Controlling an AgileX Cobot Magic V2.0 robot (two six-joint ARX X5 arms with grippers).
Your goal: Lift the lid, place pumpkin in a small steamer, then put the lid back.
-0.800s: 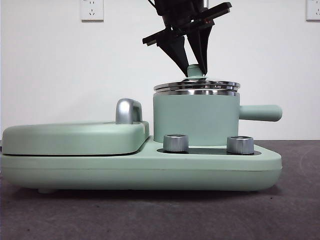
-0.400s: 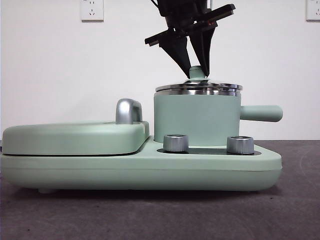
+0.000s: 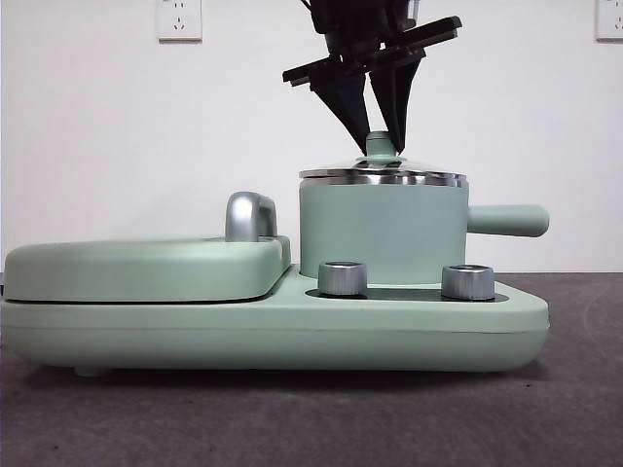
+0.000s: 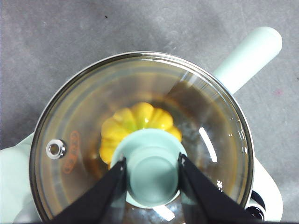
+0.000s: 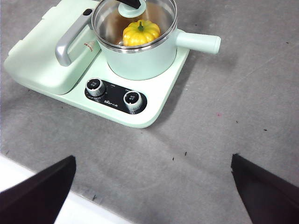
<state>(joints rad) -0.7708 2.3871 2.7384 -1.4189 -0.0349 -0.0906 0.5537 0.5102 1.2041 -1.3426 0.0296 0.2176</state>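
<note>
The mint-green small steamer stands on the right half of the appliance base. The glass lid with chrome rim sits level on its rim. My left gripper comes down from above and is shut on the lid's mint-green knob. In the left wrist view my left gripper has a jaw touching each side of the knob. The yellow-orange pumpkin lies inside the pot under the glass, and it also shows in the right wrist view. My right gripper is open and empty, high above the table in front of the appliance.
The wide mint-green appliance base carries a flat cover with a chrome handle on its left half. Two chrome dials stand in front of the pot. The pot's side handle points right. Grey table lies all around.
The lid was tilted and slightly raised above the pot's rim. It has come down with my left gripper and now sits level on the rim.
</note>
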